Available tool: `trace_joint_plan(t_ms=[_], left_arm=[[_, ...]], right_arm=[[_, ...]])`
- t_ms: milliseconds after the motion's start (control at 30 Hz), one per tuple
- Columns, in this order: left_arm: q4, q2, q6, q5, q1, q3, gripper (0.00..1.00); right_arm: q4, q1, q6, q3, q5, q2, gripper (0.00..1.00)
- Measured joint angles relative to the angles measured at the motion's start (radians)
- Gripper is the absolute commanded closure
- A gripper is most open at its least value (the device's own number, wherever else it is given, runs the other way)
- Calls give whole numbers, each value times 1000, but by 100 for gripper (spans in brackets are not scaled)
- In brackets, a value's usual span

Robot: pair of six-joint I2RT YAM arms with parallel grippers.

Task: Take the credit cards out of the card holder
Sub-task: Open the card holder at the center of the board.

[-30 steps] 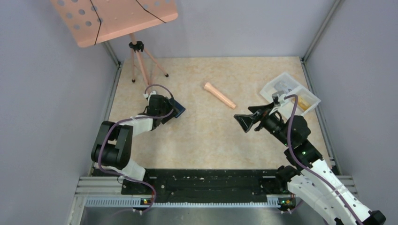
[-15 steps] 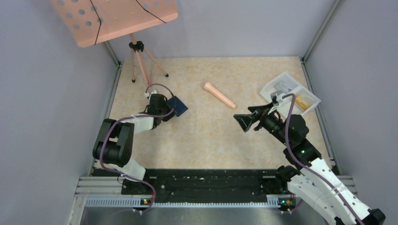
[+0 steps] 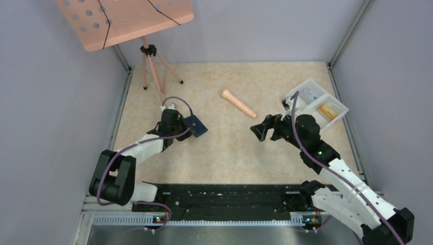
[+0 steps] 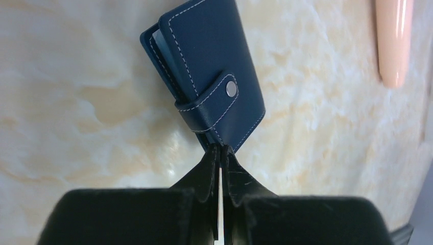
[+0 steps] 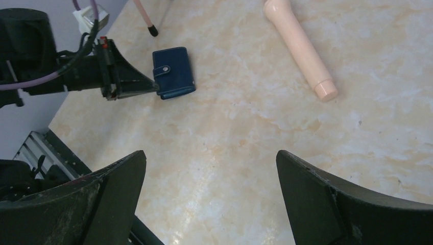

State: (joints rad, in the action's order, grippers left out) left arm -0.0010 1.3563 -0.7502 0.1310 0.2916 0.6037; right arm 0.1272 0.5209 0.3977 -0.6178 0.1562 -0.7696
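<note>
Top external view: two black-fingered arms reach from the near edge over a pale marbled table. Near left, the left gripper has its jaws pressed together, tips touching the near corner of the card holder; whether a sliver of cover is nipped between them cannot be told. The holder lies flat and folded, left of centre, navy with white stitching, its tab snapped down over the open edge. No cards show; they are presumably inside. Right of centre, level with it and well apart, the right gripper hangs spread wide and empty, pointing left toward the holder. Farther back lie a peach stick mid-table and a white tray at the far right; a peach music stand fills the far left corner. The holder looks light and soft-sided, likely to skate on the smooth top if nudged, so it wants pinning by a cover edge while the other jaws lift the tab's free end. The cards should be thin, stiff and slick, best pinched by whatever edge stands proud of a pocket.
</note>
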Motion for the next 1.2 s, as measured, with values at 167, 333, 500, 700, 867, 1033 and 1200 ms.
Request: trace_joint_plan(t_ms=[167,333,500,700,867,1033,1200], left_arm=[[-66,-119,7,56,151,-59,100],[-91,-240,-14,96,280,-152,98],[-113,-270,-24,114,336,-168,64],[-212,-291,-22,46,357,-158,51],[-264,-299,-16,-52,357,-97,52],[-246,-230,-15,-111,357,-42,54],[-243,-146,-14,-122,357,-21,49]], right_arm=[[32,0,37,1,-14,-101,4],[-2,0,86,31,53,-176,7],[-97,0,151,116,122,-230,14],[-167,2,219,148,196,-317,30],[-291,37,283,154,220,-388,40],[-416,103,328,151,234,-557,41],[-463,139,341,119,244,-736,44]])
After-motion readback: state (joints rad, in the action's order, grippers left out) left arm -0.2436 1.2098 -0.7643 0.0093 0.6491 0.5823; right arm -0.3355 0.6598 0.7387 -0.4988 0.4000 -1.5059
